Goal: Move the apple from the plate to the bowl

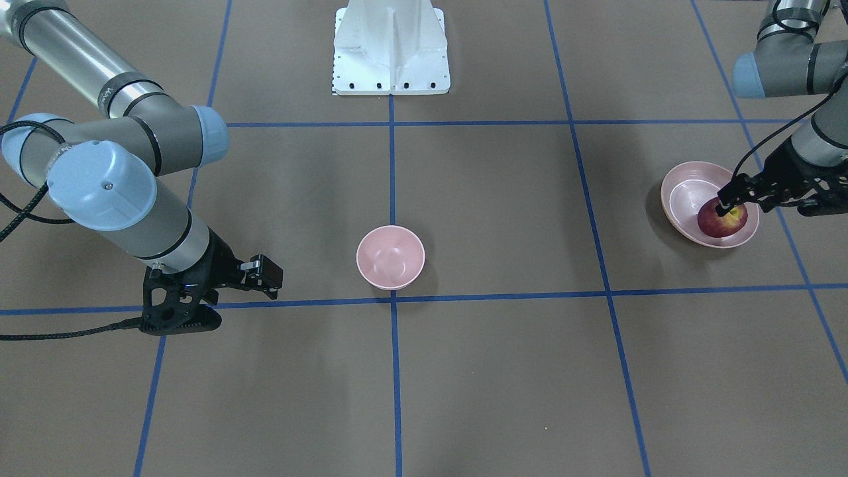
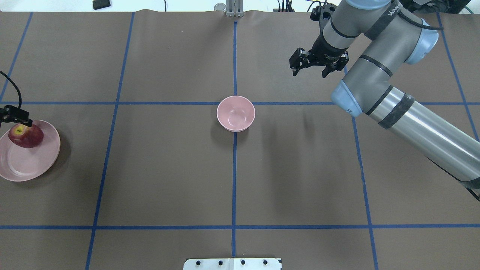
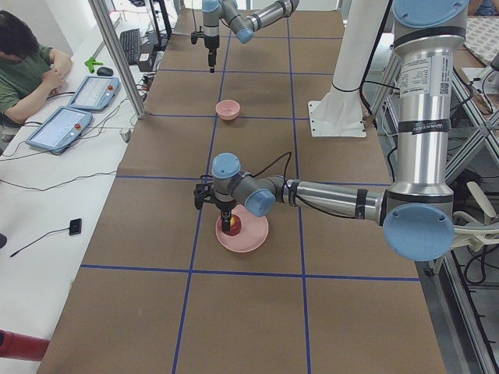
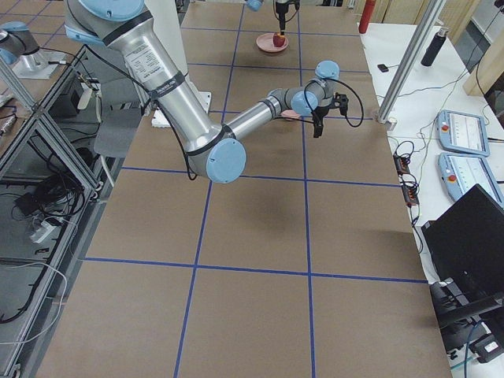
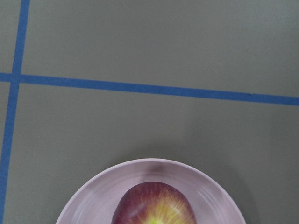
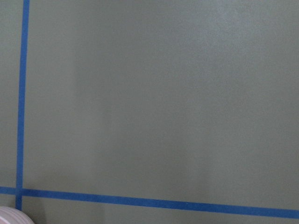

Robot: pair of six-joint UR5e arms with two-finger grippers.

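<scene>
Looking first at the left gripper (image 1: pixel 725 203), we see its dark tips right at the top of the apple (image 1: pixel 721 220), over the yellow stem patch. Whether they touch the fruit we cannot tell, but the jaws are wide open. The apple sits in the plate (image 1: pixel 682 177), off-centre on the side toward the operators' edge, with its stem dimple up. The plate lies near the desk's left end. The bowl (image 1: pixel 390 258) stands at the desk's middle, well apart from the plate and just beside a crossing of tape lines (image 2: pixel 234 187).

The left arm's forearm reaches out low over the desk from the robot's edge, and its wrist turns the gripper down over the plate. From its wrist camera we see only the apple's top and part of the plate's rim.

The right arm stretches across the right half toward the operators' edge. We see the right gripper (image 2: pixel 309 69) pointing down above bare cover, its jaws spread wide with nothing between them, well apart from the bowl.

The desk (image 2: pixel 168 168) wears a brown cover that the blue tape lines mark into squares. A white base (image 1: pixel 391 59) sits at the middle of the robot's edge. Beyond the operators' edge stands a white side table (image 3: pixel 47 195) with two tablets (image 3: pixel 74 125), where an operator (image 3: pixel 23 66) in green sits.
</scene>
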